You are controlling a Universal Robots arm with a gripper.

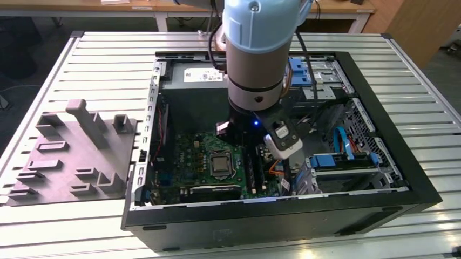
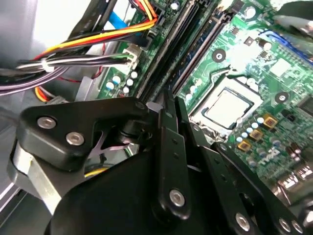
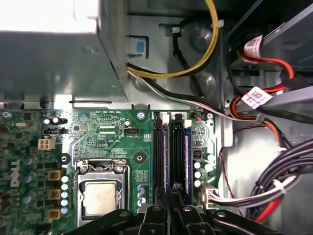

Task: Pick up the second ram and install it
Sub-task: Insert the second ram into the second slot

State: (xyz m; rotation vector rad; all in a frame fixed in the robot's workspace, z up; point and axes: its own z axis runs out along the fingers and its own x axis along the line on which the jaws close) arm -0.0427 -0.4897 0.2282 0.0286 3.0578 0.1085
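The hand hangs just over the memory slots of the motherboard, where a long, dark, bluish memory stick stands seated. Whether the hand grips anything, I cannot tell.

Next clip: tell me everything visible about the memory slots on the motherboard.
The memory slots are long, narrow black plastic channels lying parallel on the green motherboard, beside the silver processor. Pale latches cap the ends away from the gripper, which hangs over their other end. A slot on the side away from the processor seems to hold a bluish stick.
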